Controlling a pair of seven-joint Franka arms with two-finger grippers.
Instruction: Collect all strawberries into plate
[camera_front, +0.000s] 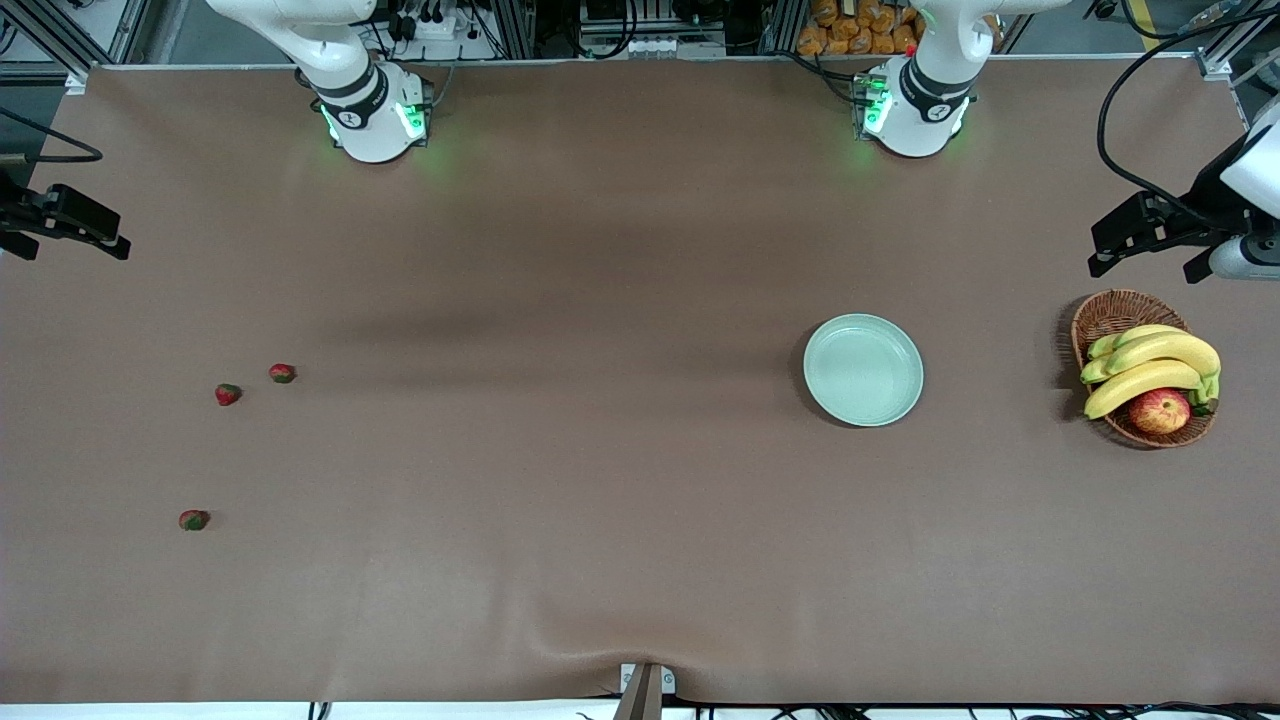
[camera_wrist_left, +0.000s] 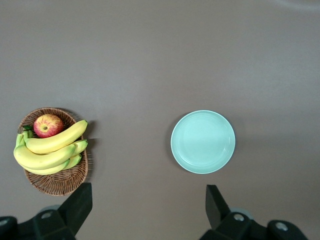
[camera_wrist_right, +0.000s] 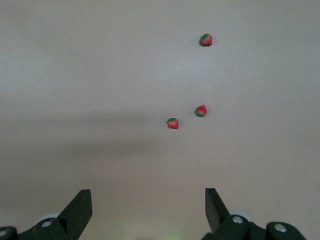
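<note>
Red strawberries (camera_front: 228, 394) at right arm's end, plate (camera_front: 863, 369) well apart; right gripper (camera_wrist_right: 148, 210) nearer berries; left gripper (camera_wrist_left: 149, 210) likewise spread, empty.

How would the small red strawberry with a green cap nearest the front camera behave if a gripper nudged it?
The small red strawberry with a green cap looks rounded and tapered, so it would probably roll or skid on the smooth brown table cover. It is tiny, so likely light and easily knocked away.

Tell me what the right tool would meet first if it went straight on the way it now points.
Probably bare tabletop. The right tool, jaws open, points down at empty cloth; the pair of strawberries lies slightly off that line, so contact looks unlikely, though depth is unclear.
</note>
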